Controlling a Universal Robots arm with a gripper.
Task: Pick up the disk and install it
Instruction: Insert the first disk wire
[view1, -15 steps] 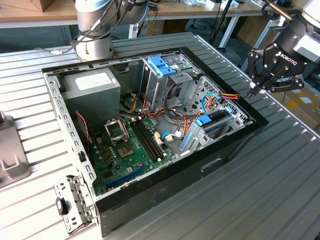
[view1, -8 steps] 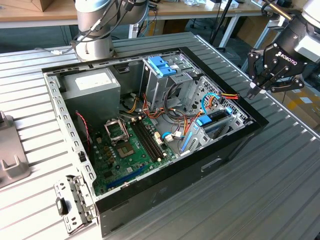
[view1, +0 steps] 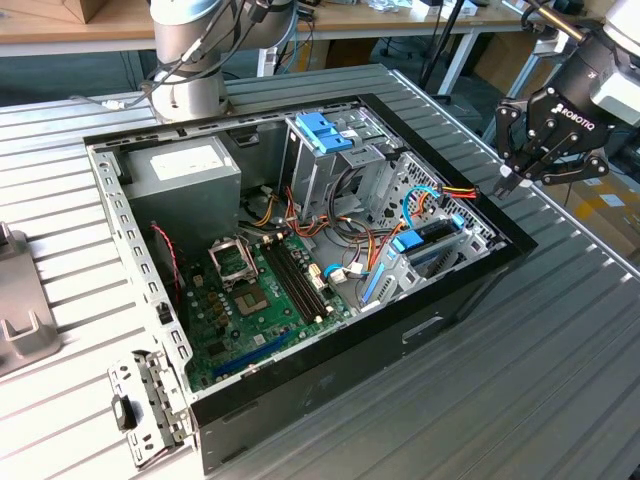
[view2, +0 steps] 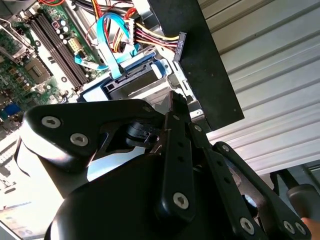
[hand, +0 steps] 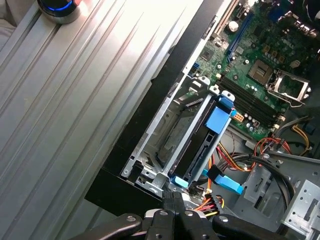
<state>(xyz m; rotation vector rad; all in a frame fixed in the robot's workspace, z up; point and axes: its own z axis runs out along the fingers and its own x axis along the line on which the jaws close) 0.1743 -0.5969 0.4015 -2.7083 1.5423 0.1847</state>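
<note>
I see the gripper (view1: 510, 183) hovering just beside the seated disk (view1: 432, 247) (blue rails showing), jaws together, holding nothing.

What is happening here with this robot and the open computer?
A robot arm is working on an open computer case that lies on a ribbed metal table. Its claw hangs just outside the case edge at the exterior view's right and appears to hold nothing. The disk with its blue rails sits in the metal bay inside the case near that edge, below the claw.
</note>
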